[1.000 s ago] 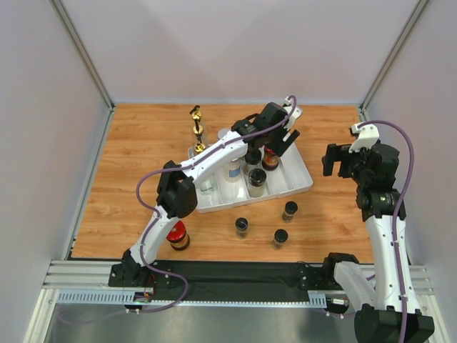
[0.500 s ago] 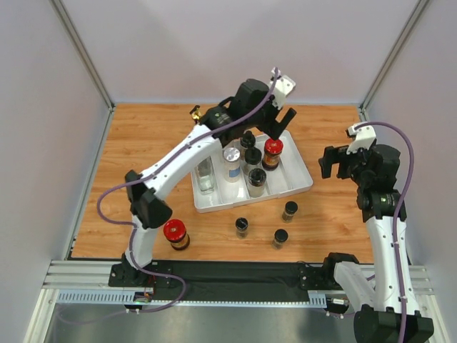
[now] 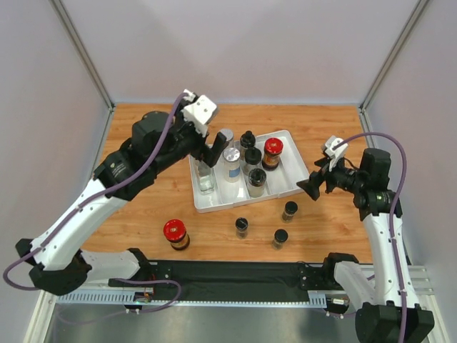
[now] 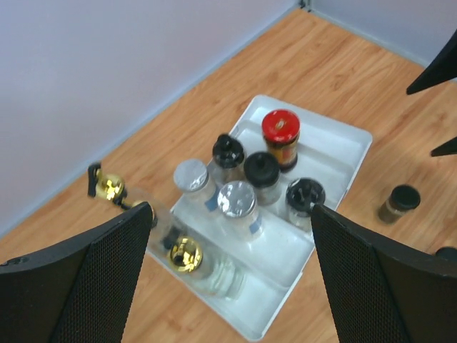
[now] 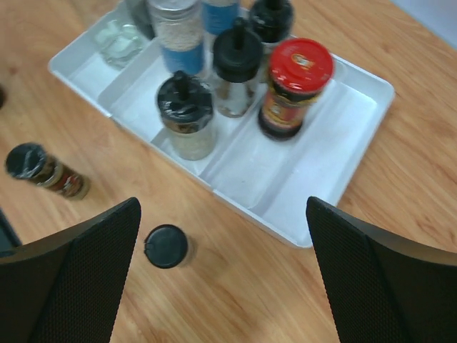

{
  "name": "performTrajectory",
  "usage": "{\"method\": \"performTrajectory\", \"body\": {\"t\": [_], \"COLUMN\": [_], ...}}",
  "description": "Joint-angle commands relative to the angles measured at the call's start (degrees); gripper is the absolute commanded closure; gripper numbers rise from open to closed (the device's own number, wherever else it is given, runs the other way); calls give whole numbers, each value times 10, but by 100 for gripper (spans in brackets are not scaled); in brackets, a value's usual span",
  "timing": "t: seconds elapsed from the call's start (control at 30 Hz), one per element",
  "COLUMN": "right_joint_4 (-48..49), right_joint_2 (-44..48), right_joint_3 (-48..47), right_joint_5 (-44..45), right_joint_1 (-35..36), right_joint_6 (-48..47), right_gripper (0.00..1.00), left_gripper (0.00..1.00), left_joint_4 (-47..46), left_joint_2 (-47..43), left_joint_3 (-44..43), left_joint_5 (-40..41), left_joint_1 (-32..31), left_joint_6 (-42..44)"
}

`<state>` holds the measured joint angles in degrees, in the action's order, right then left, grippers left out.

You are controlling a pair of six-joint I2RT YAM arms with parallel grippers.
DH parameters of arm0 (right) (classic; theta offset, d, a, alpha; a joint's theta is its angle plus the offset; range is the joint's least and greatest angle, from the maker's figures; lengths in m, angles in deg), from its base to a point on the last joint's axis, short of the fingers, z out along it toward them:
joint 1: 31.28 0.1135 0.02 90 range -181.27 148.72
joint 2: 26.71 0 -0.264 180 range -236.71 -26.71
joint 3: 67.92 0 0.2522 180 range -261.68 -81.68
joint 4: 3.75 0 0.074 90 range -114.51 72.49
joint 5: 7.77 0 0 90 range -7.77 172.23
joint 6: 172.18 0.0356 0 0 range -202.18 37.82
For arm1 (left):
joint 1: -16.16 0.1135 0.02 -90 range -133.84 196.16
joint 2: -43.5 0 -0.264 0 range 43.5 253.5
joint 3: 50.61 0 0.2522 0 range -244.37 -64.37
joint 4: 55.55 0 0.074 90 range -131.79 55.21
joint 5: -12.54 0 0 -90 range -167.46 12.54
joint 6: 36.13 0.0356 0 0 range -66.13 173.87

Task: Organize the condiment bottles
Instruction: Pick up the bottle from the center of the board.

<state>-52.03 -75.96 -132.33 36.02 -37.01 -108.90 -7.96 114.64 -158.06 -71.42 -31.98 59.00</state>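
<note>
1. The left gripper [image 3: 208,148] hangs above the far-left end of the tray [image 3: 291,174]. Its jaws are spread wide and nothing is between them.
2. The right gripper [image 3: 313,183] hangs over the surface [image 3: 328,128] just right of the tray. Its jaws are also spread wide and it holds nothing.
3. The tray lies at the middle of the surface and is divided lengthwise into compartments.
4. Leftmost compartment: one gold-spouted bottle [image 4: 184,254] stands upright.
5. Next compartment: a silver-lidded jar [image 3: 231,163] stands upright. A far silver-lidded jar [image 3: 224,137] stands at the tray's far end; whether it is inside the rim cannot be told.
6. Next compartment: three black-capped bottles [image 3: 253,158] stand in a row from far to near, close together.
7. Rightmost compartment: a red-lidded jar [image 3: 272,151] stands at the far end, just beside the black-capped bottles.
8. An outer gold-spouted bottle [image 4: 107,187] stands on the surface just outside the tray's far-left corner. The left arm hides it in the top view.
9. Three small black-capped jars stand on the surface on the near side of the tray, apart from each other:
   - right spice jar [image 3: 290,211], nearest the tray
   - left spice jar [image 3: 242,227]
   - near spice jar [image 3: 280,238]
10. A loose red-lidded jar [image 3: 176,234] stands upright on the surface at near left, well apart from the tray.
</note>
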Motion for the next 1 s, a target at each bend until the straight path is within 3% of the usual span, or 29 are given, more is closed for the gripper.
{"method": "performTrajectory", "body": {"t": [0.0, 0.03, 0.1, 0.17, 0.3, 0.47, 0.57, 0.73, 0.97], "right_joint_4": [-88, -127, -236, -273, -234, -210, -188, -115, -83], "right_joint_2": [14, 11, -14, -36, -63, -156, -217, -318, -428], "right_joint_3": [-8, -16, -32, -45, -54, -120, -160, -239, -327], "right_joint_5": [-147, -163, -205, -213, -122, -68, 10, 226, 236], "right_joint_1": [26, 34, 55, 102, 224, 343, 430, 576, 680], "right_joint_6": [-166, -271, -376, -460, -440, -409, -368, -279, -227], "right_gripper": [0, 0, 0, 0, 0, 0, 0, 0, 0], "left_gripper": [0, 0, 0, 0, 0, 0, 0, 0, 0], "left_joint_4": [-10, -10, -19, -26, -41, -67, -79, -104, -103], "left_joint_2": [-72, -91, -144, -199, -281, -364, -389, -421, -457], "left_joint_3": [76, 92, 138, 170, 264, 365, 402, 460, 489], "left_joint_5": [41, 46, 84, 131, 199, 267, 298, 348, 404], "left_joint_1": [21, 34, 43, 51, 60, 62, 62, 63, 65], "left_joint_6": [-2, -6, -12, -11, -7, 1, 1, 19, 31]}}
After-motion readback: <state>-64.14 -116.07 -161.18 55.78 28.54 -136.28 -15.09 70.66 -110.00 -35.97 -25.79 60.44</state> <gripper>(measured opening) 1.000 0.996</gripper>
